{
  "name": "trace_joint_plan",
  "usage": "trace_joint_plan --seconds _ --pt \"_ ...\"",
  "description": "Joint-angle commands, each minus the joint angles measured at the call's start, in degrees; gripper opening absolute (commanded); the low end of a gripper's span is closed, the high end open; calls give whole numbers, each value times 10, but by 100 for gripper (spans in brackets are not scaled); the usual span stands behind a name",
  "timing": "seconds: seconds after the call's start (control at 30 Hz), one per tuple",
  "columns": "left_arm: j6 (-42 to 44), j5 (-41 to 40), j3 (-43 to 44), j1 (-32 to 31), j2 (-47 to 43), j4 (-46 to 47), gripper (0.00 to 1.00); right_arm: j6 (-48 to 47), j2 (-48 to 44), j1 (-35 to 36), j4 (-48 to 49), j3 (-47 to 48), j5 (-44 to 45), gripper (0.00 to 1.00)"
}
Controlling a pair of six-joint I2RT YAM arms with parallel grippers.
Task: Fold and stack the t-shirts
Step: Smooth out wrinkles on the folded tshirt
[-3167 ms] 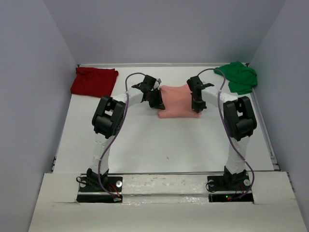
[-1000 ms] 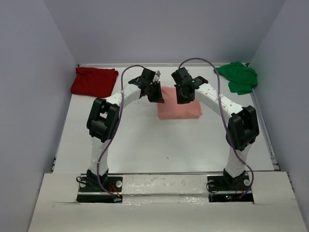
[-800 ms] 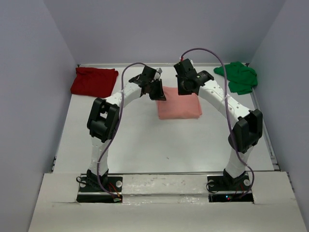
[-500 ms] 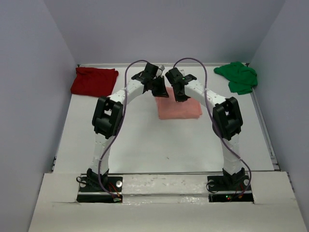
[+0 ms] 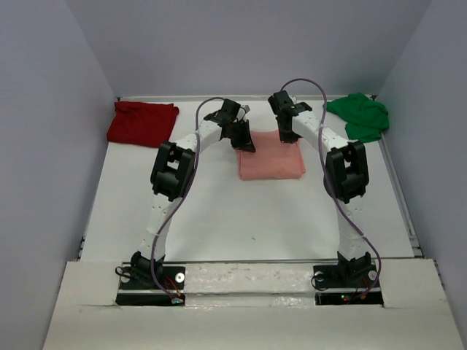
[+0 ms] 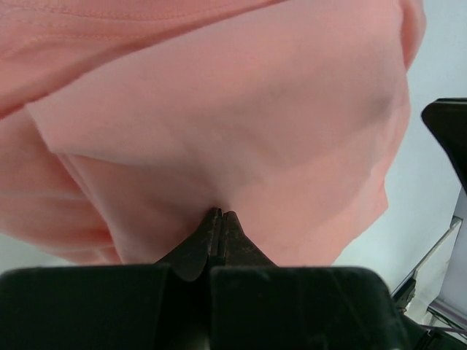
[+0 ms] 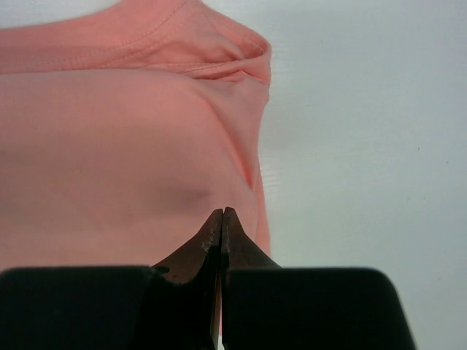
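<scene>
Left jaws: clenched tip to tip at the far left edge of the salmon-pink t-shirt (image 5: 271,157); the left wrist view shows the cloth smooth right at the tips, so they appear to hold none of it.
Right jaws: pressed together at the far right edge of the same shirt; the cloth lies flat below their tips, which suggests no pinch here either.
Salmon-pink t-shirt: between the two jaws and reaching from them toward the arm bases, lying on the counter (image 5: 241,211) as a compact, roughly square packet with layers doubled over.
Dark red t-shirt (image 5: 142,122): well apart, left of the left jaws; a flat oblong, possibly folded, though I cannot tell for sure.
Bright green t-shirt (image 5: 359,117): near, right of the right jaws; a crumpled heap.
Done: the salmon shirt looks nearly or fully folded.
Left: folding the green shirt, perhaps tidying the red one, and stacking; no shirt lies on another.
</scene>
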Motion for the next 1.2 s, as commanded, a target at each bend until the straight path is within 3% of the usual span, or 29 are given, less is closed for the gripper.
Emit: trace_joint_plan --seconds 0.0,0.5,0.7,0.93,1.03,1.07,1.1,1.17 --pt "-2 20 28 14 8 -9 0 -11 13 -11 12 13 -10 0" --pt "4 17 -7 20 -1 -4 0 11 93 -17 23 8 -62 0" --pt "7 3 -33 19 -29 5 0 -4 40 -17 27 19 -45 0" --pt "24 -72 -55 14 -103 0 0 -19 -14 -17 -12 61 -8 0" --pt "38 -104 -62 10 -146 -13 14 -19 -57 -17 -12 55 -11 2" --pt "43 -128 -66 8 -165 -18 26 -19 -81 -17 -12 48 -19 11" --pt "44 -136 -69 8 -173 -22 32 -19 -93 -17 -13 44 -22 15" --pt "50 -161 -77 9 -189 -36 36 -19 -120 -17 -16 35 -25 33"
